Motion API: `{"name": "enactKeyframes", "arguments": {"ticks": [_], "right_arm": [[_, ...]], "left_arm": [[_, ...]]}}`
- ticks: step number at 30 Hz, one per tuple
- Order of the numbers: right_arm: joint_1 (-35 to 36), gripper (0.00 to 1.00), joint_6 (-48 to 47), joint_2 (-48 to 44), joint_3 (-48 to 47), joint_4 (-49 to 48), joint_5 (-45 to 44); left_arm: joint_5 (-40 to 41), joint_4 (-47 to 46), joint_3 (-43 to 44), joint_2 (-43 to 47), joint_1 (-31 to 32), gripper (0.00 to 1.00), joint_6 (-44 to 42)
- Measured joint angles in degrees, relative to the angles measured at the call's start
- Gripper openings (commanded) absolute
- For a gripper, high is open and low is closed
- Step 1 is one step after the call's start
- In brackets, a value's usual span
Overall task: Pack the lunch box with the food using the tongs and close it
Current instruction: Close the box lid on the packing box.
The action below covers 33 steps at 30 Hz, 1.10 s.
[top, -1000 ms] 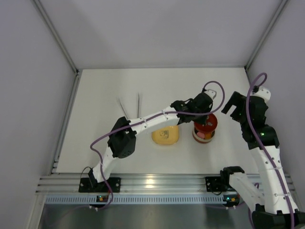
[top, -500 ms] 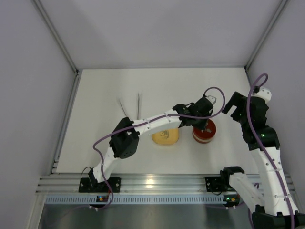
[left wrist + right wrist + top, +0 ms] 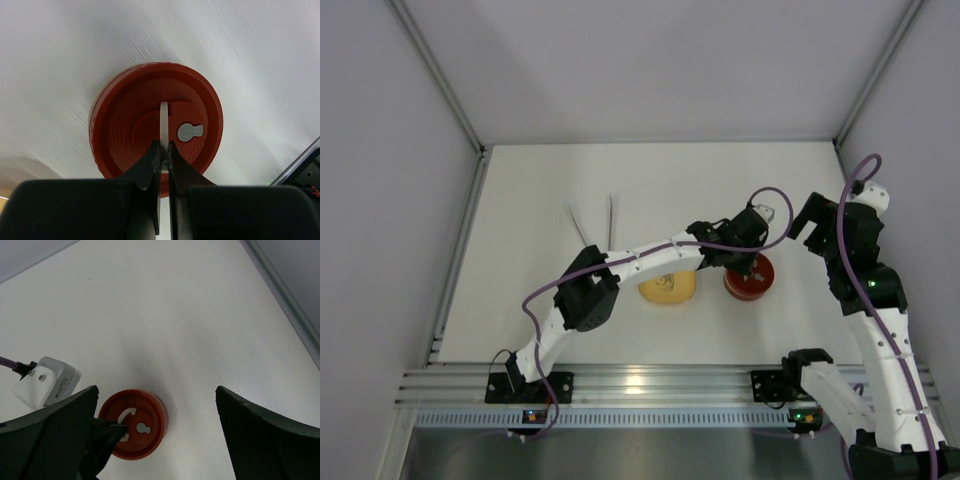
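Note:
The lunch box [image 3: 750,280] stands right of centre with its red lid [image 3: 125,125] lying flat on top; a strip of its pale rim [image 3: 98,96] shows at the left. My left gripper [image 3: 164,149] is shut on the lid's thin white handle [image 3: 163,116]. In the right wrist view the lid [image 3: 142,416] lies below, with my right gripper [image 3: 156,390] open above it and holding nothing. From above, the right gripper [image 3: 807,228] hovers just right of the box. The tongs [image 3: 592,222] lie on the table at the back left. The food is hidden under the lid.
A yellow rounded-square dish [image 3: 667,286] sits just left of the lunch box, partly under the left arm. White walls close the table on three sides, and an aluminium rail [image 3: 650,385] runs along the near edge.
The left gripper has lowered the lid onto the lunch box, covering the food that showed a second ago. The right arm has barely moved.

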<state>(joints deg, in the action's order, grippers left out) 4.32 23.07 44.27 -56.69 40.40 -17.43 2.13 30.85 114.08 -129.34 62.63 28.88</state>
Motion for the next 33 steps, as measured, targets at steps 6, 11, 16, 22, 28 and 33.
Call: {"name": "enactKeyframes", "arguments": {"ticks": [6, 11, 16, 22, 28, 33], "right_arm": [[0.00, 1.00, -0.07, 0.00, 0.00, -0.02, 0.11], [0.00, 0.99, -0.11, 0.00, 0.00, -0.02, 0.13], [0.00, 0.99, -0.13, 0.00, 0.00, -0.02, 0.20], [0.00, 1.00, -0.15, 0.00, 0.02, -0.02, 0.70], [0.00, 1.00, -0.15, 0.00, 0.04, -0.02, 0.87], [0.00, 0.99, -0.15, 0.00, 0.31, -0.09, 1.03]], "left_arm": [[0.11, -0.52, 0.02, -0.55, -0.09, 0.00, 0.37], [0.26, -0.52, 0.00, -0.55, -0.35, 0.00, 1.22], [0.26, -0.68, -0.17, -0.57, -0.50, 0.03, 1.66], [0.00, -1.31, -0.68, -0.70, -0.96, 0.03, 2.82], [-0.92, -3.28, -1.60, -0.70, -1.49, 0.05, 3.91], [-2.14, -5.09, -2.47, -0.70, -2.10, 0.08, 4.48]]}}
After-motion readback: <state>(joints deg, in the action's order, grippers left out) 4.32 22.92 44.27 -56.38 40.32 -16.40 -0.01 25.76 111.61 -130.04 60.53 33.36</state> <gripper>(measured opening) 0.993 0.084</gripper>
